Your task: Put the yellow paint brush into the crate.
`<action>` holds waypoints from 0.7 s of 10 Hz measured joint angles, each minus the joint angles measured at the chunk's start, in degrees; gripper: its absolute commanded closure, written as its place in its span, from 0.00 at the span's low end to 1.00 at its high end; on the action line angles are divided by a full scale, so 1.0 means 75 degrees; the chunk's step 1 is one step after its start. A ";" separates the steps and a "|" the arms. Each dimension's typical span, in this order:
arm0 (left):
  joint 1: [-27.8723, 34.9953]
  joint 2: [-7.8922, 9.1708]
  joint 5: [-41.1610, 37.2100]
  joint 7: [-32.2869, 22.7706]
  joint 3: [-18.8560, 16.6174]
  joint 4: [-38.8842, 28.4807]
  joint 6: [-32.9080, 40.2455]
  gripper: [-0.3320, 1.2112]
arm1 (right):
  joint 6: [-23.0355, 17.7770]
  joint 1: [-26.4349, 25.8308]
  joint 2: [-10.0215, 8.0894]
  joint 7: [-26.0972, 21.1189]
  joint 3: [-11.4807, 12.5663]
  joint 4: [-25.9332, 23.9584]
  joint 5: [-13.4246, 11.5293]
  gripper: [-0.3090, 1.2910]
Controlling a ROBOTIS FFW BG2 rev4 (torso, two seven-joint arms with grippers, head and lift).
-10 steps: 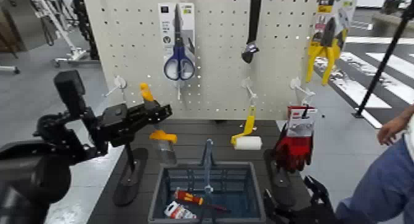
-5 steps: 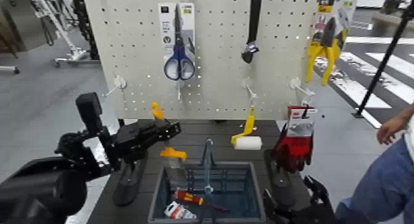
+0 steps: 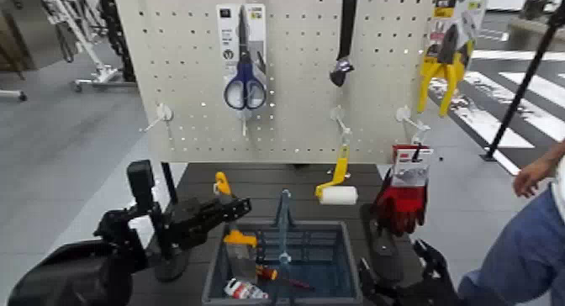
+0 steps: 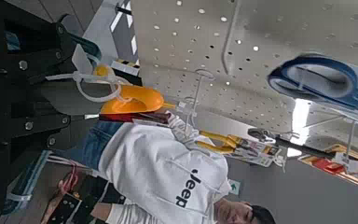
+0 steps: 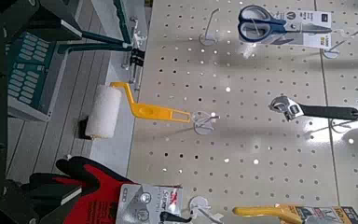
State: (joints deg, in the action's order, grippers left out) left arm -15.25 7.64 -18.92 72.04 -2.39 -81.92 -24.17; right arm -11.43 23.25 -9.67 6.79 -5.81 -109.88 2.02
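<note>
The brush (image 3: 234, 242) hangs upright, bristles down, just inside the crate (image 3: 215, 267) at its left end, its handle pinched in the left gripper's (image 3: 225, 210) jaws. The right gripper (image 3: 425, 276) sits low beside the crate's right end on the worktop (image 3: 261, 182); I cannot tell its jaws

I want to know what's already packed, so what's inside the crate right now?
In the crate: a red-and-yellow screwdriver and a red-and-white packet on the floor. The yellow paint brush, held by the left gripper, dips into its left side. The front wall hides the nearest floor.
</note>
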 measured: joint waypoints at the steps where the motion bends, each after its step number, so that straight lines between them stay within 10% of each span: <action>1: -0.0032 -0.0007 0.0021 -0.0041 0.0047 0.0243 0.0112 0.98 | 0.0000 -0.0015 0.0000 0.0001 -0.0014 0.0015 0.0000 0.28; 5: -0.0206 -0.0045 0.0008 -0.0104 0.0330 0.1228 0.0478 0.97 | 0.0000 -0.0080 0.0010 0.0008 -0.0051 0.0088 0.0000 0.28; 7: -0.0305 -0.0043 0.0025 -0.0148 0.0478 0.1492 0.0493 0.37 | -0.0010 -0.0099 0.0012 0.0008 -0.0067 0.0112 0.0002 0.28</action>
State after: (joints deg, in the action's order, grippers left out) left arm -17.54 7.32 -18.73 70.92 1.19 -70.73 -20.47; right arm -11.50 22.51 -9.58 6.85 -6.32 -109.03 2.04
